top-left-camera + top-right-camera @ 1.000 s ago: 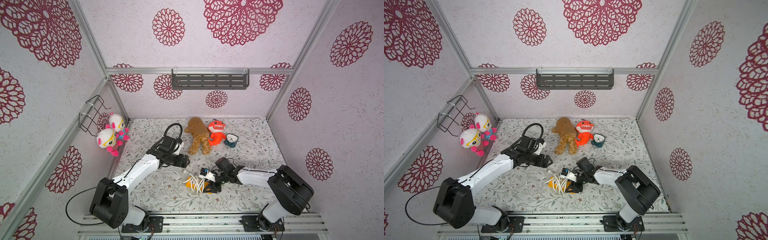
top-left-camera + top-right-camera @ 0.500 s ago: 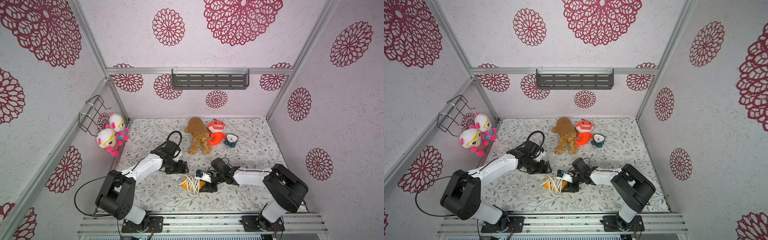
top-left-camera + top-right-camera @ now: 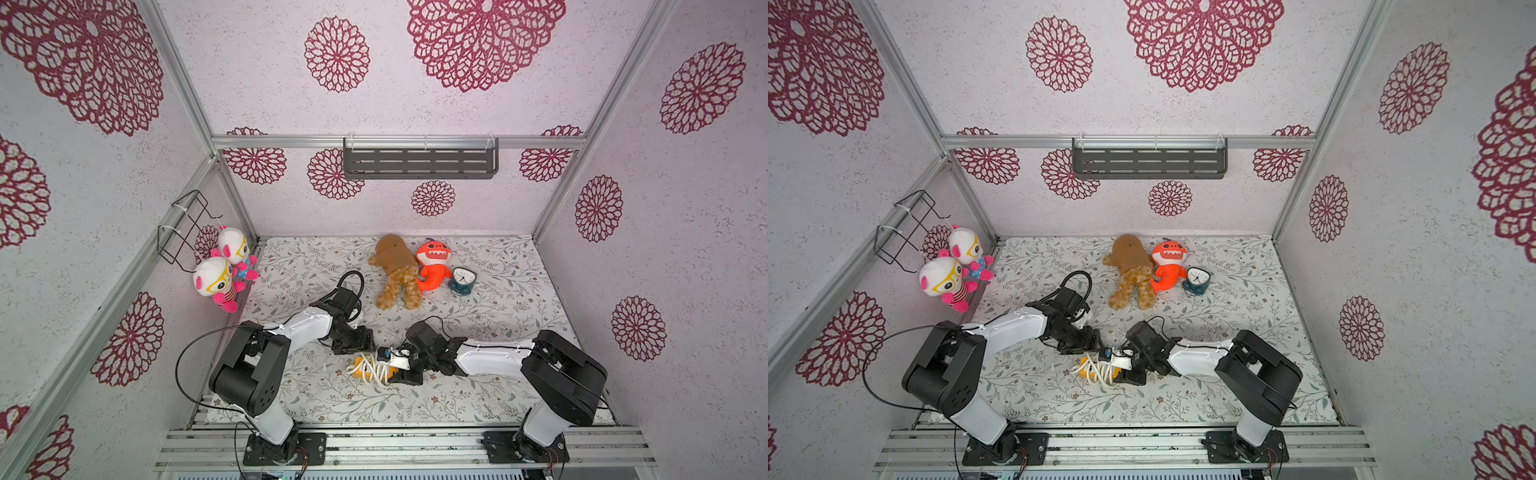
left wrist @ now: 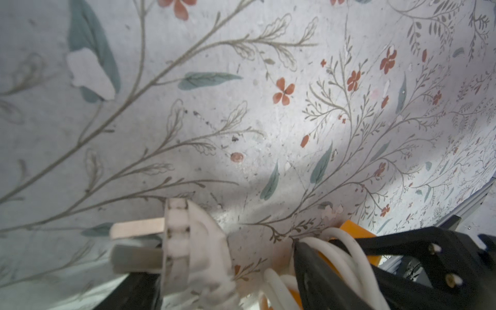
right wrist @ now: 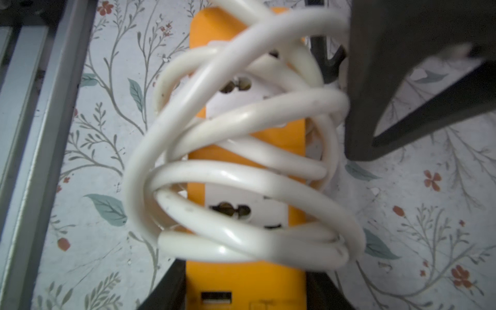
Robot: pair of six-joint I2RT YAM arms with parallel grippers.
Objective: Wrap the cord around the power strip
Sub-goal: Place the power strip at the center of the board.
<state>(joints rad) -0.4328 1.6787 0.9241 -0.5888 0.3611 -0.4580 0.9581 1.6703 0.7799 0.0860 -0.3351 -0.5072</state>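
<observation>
The power strip (image 5: pixel 204 29) lies flat on the table (image 3: pixel 478 332), near the front edge and about centre, between the two arms. The right gripper (image 5: pixel 245 284) has come in from the right and is clamped across the strip's USB end, one jaw on each long side. That looks like an anchor, so the block cannot spin or slide while the cable is handled. The cord (image 5: pixel 241 174) sits in several loose loops over the socket faces, so most of the winding looks done. At the far-left end, the left gripper (image 4: pixel 220 263) has its jaws apart around the plug (image 4: pixel 193 241), prongs pointing away and nothing pinched. My guess is it's lining up to seat that loose tail against the coils.
</observation>
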